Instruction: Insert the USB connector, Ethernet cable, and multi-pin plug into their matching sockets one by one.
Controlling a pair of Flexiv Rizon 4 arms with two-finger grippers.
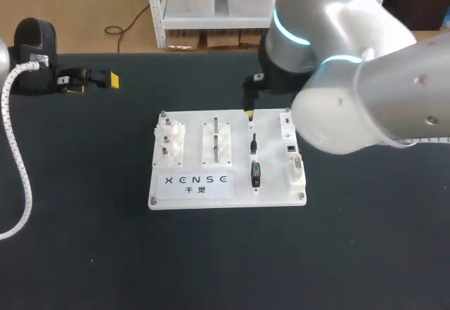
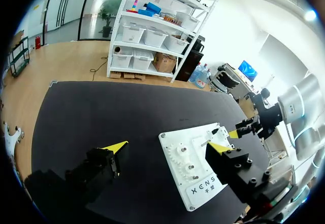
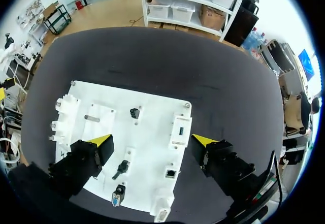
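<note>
The right wrist view looks straight down on the white rectangular plastic board [image 3: 147,148]. The right gripper [image 3: 152,141] hangs over it, fingers spread wide and holding nothing. Only this view shows all three plugs clearly. The small black USB connector [image 3: 134,113] sits toward the board's far edge. The black Ethernet cable plug [image 3: 122,168] stands nearer the gripper, and the black-and-blue multi-pin plug [image 3: 117,197] is nearest the board's front edge. All three stand in their holders in a row beside the white socket block [image 3: 179,127], apart from it.

In the head view the bulky silver right arm [image 1: 365,92] covers the table behind and to the right of the board, and the USB connector is hard to make out under the gripper.

The left wrist view shows the left gripper [image 2: 167,146] also wide open and empty, with the white gears [image 2: 185,158] ahead of it. From the head camera it sits over the black table top [image 1: 84,240], well apart from the board, with a white coiled cable [image 1: 17,176] nearby.
</note>
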